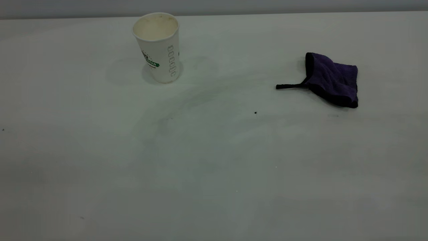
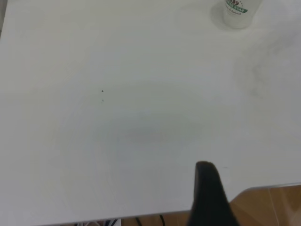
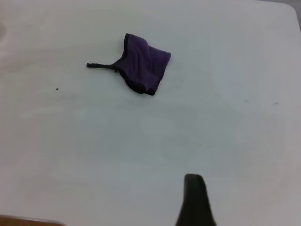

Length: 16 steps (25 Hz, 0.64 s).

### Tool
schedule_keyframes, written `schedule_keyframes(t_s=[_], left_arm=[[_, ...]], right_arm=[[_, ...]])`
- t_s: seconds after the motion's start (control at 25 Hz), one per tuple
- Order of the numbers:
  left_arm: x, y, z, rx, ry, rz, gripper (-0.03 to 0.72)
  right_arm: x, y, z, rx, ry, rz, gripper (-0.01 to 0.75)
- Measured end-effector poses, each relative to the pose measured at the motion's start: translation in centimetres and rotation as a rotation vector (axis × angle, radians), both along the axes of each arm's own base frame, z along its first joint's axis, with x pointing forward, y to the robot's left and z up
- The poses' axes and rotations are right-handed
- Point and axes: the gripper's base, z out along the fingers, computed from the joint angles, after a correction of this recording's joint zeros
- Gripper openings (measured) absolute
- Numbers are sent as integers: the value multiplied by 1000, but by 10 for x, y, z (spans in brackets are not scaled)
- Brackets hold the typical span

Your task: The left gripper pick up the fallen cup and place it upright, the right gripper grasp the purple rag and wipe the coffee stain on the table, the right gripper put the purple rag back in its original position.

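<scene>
The cup [image 1: 159,47] stands upright on the table [image 1: 214,174] towards the back, left of centre, mouth up, its green logo facing the left side. Faint grey smears cross the tabletop between it and a tiny black speck [image 1: 255,112] near the middle. Well apart to the right, the purple rag [image 1: 332,79] lies crumpled, its black strap [image 1: 290,86] pointing towards the cup. The left gripper [image 2: 209,197] and the right gripper [image 3: 195,200] each hang over the table's near edge, touching nothing, showing one dark finger only, so I cannot tell whether either is spread or closed.
</scene>
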Motion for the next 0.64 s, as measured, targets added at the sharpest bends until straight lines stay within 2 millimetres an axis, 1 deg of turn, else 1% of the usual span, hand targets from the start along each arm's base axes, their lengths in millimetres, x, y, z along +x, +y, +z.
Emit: schedule_keyframes(t_s=[0.32,0.64], left_arm=[[0,0,0,0,0,0,542],[0,0,0,0,0,0,542]], right_arm=[[0,4,0,36,2,23,535],[0,4,0,37,2,24,477]])
